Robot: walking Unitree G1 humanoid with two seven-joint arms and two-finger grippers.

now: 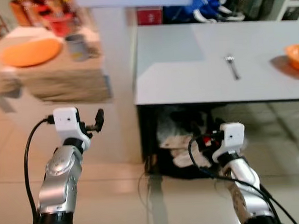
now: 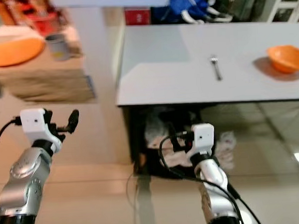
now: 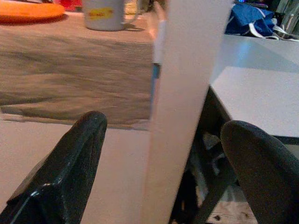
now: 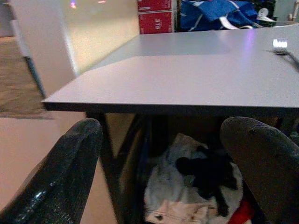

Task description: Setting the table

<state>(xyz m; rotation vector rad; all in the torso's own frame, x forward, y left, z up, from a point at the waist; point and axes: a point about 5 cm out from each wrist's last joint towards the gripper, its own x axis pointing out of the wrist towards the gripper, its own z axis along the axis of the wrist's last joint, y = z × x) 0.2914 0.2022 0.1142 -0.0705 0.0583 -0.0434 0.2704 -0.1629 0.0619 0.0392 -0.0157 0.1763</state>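
From the left eye view, the grey table [image 1: 188,80] carries a fork [image 1: 232,66] near its middle and an orange bowl [image 1: 298,56] at its far right edge, while an orange plate [image 1: 30,51] and a grey mug [image 1: 77,47] sit apart on a cloth-covered counter [image 1: 62,81] to the left, past a white pillar [image 1: 114,53]. The left gripper [image 1: 97,119] is raised in front of the counter, well short of plate and mug; the right gripper [image 1: 203,139] is before the table's front edge, about level with the table top and short of the fork. The right eye view shows the same layout. In the left wrist view the fingers [image 3: 70,172] stand wide apart with nothing between them, the pillar straight ahead. In the right wrist view the fingers [image 4: 70,172] are likewise spread and empty, looking at the table edge and a heap of cloths [image 4: 187,196] beneath. The likely trouble: a reach toward the mug could strike the pillar, and the right arm could catch the table edge while rising.
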